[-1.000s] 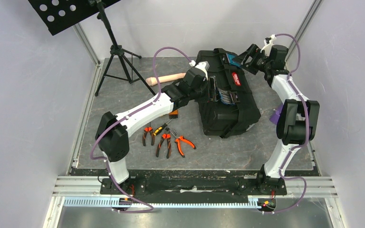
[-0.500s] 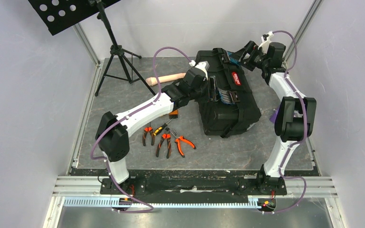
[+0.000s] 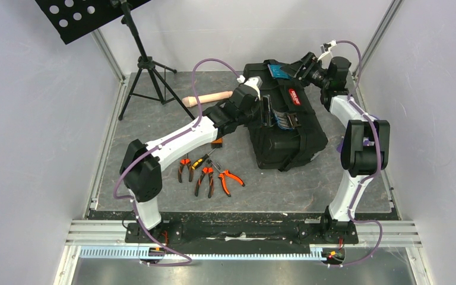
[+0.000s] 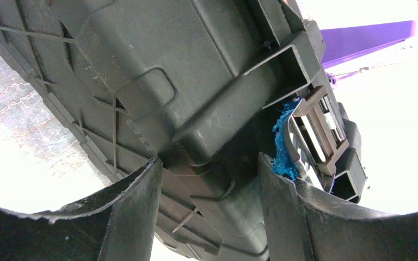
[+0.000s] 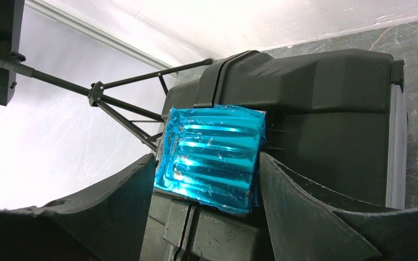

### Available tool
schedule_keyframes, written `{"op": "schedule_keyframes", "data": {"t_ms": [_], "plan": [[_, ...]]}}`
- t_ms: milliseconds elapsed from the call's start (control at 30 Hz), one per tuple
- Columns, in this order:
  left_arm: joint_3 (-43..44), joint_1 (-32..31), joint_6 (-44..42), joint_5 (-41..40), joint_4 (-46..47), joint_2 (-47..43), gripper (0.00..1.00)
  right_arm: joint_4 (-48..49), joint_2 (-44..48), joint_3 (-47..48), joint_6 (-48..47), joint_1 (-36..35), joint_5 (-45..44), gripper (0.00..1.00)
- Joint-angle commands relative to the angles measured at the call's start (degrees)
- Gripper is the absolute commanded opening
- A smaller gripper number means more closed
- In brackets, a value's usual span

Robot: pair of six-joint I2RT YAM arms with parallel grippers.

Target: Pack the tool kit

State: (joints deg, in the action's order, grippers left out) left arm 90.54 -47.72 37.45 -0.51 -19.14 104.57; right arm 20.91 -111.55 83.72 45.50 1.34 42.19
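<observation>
Toolbox (image 3: 285, 133) sits far-middle on the table (image 3: 332, 184), with pliers (image 3: 211, 177) loose nearer the left arm. The overhead hides both grips. The left wrist cam shows the left gripper (image 4: 209, 163) spread wide around a black ridge on the box. The right wrist cam has the right gripper (image 3: 303, 66) straddling a blue latch (image 5: 209, 157). Can't tell if either actually pinches. Since a second ago the right arm has swung in toward the box's far end; the left hasn't budged.
</observation>
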Motion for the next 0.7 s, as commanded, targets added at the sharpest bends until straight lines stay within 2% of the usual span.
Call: {"op": "schedule_keyframes", "data": {"t_ms": [0, 100, 233, 367, 467, 567, 667], "plan": [[-3.8, -1.2, -5.2, -0.5, -9.7, 7.4, 0.68, 12.4, 1.2, -1.3, 7.3, -4.3, 9.8, 0.69], [-3.9, -1.3, -5.2, -0.6, -9.7, 7.4, 0.68, 16.9, 0.8, -1.1, 9.9, -4.9, 10.6, 0.67], [-4.0, -1.3, -5.2, -0.7, -9.7, 7.4, 0.68, 20.7, 0.5, -1.4, 11.4, -5.0, 10.9, 0.57], [-4.2, -1.4, -5.2, -0.8, -9.7, 7.4, 0.67, 41.5, 0.4, -5.3, 24.6, -5.0, 11.0, 0.47], [-4.3, -1.4, -5.2, -0.8, -9.7, 7.4, 0.67, 51.3, -0.1, -5.0, 30.9, -5.0, 11.1, 0.45], [-4.4, -1.4, -5.3, -1.0, -9.6, 7.4, 0.67, 52.8, 0.6, -3.3, 31.9, -5.0, 12.3, 0.44], [-4.4, -1.4, -5.2, -0.9, -9.6, 7.5, 0.67, 47.3, 2.0, -1.8, 28.7, -5.3, 13.8, 0.44]]}}
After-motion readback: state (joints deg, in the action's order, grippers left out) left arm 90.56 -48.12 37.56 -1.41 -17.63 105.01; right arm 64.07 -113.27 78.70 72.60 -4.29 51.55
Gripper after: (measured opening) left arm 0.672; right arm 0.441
